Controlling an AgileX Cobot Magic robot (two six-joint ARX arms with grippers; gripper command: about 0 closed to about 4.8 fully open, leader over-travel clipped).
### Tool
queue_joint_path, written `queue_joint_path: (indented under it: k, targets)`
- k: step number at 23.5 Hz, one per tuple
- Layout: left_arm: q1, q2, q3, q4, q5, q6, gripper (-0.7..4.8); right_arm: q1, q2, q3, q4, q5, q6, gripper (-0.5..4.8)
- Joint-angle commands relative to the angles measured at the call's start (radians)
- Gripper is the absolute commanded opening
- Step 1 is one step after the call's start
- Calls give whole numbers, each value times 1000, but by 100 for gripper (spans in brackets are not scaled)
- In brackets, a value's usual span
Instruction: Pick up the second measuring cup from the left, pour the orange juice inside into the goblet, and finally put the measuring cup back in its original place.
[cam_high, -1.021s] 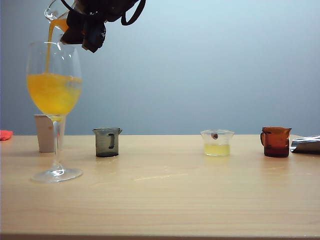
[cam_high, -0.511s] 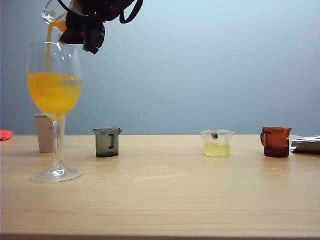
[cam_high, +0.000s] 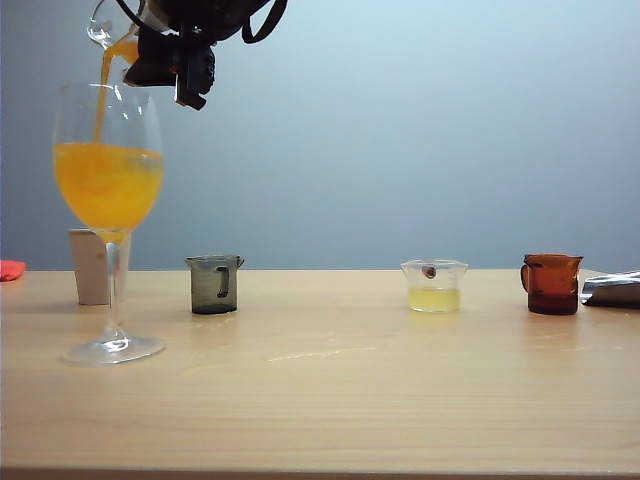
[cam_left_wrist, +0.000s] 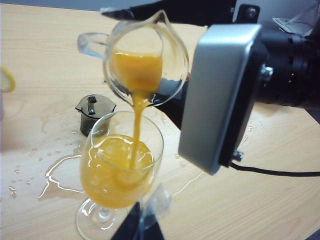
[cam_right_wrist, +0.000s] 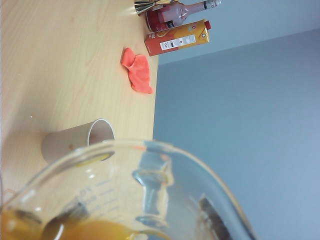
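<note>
Exterior view — right gripper (cam_high: 160, 45) up in upper left of frame, pouring.
Wrist rolled over, jaws clamped on the second measuring cup (cam_high: 110, 25), tipped lip-down above the goblet (cam_high: 108, 180); cup sits betw. the fingers, clear glass w/ orange juice (cam_left_wrist: 136, 75) streaming into the bowl, approx. half full. Left gripper (cam_left_wrist: 140, 227) well above the table in left wrist view — jaws shut.

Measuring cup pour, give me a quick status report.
Right gripper holds the measuring cup tipped above the goblet. Orange juice streaming in. Left gripper well above the table, jaws shut. Nothing blocking.
</note>
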Motion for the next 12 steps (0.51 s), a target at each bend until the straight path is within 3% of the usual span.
queue_joint_path:
  k: [1,12]
  targets:
    - [-1,-1,2,6,4,3,-6,2,-8,9,35,-1,-64,-5]
    - [-1,-1,2,5,-22,0,-6,2,-8,9,47,14,-181,-5]
